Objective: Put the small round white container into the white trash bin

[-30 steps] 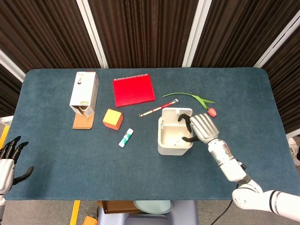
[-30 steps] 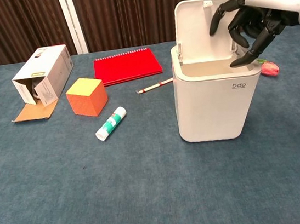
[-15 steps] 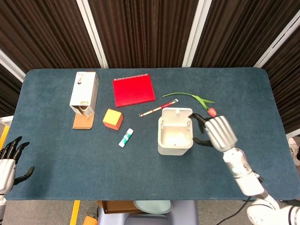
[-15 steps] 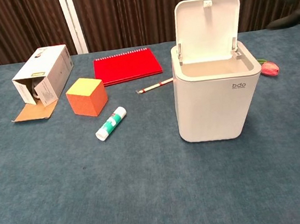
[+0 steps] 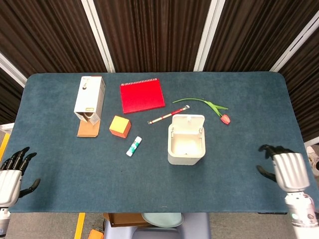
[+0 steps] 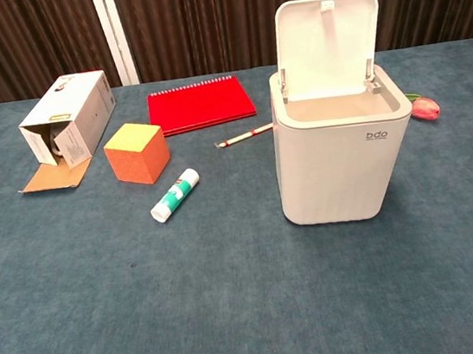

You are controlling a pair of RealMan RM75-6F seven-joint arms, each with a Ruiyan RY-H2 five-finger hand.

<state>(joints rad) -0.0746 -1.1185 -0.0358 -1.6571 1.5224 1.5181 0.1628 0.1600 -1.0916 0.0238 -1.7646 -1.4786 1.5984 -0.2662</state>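
The white trash bin (image 5: 186, 160) stands right of the table's middle with its lid (image 5: 188, 121) flipped up; the chest view shows the bin (image 6: 340, 172) and its raised lid (image 6: 327, 38) close up. The inside I can see looks plain white. No small round white container shows in either view. My right hand (image 5: 288, 170) hovers at the table's front right edge, well away from the bin, fingers apart and holding nothing. At the front left corner my left hand (image 5: 12, 175) is spread and empty. Neither hand appears in the chest view.
An opened cardboard box (image 5: 89, 97) lies at the back left, with a red notebook (image 5: 142, 95) beside it. An orange cube (image 5: 120, 126) and a glue stick (image 5: 133, 146) lie left of the bin. A pen (image 5: 168, 115) and a tulip (image 5: 225, 118) lie behind it.
My right hand has drawn back from above the bin's opening to the front right edge of the table and left the chest view. The left hand has barely moved.
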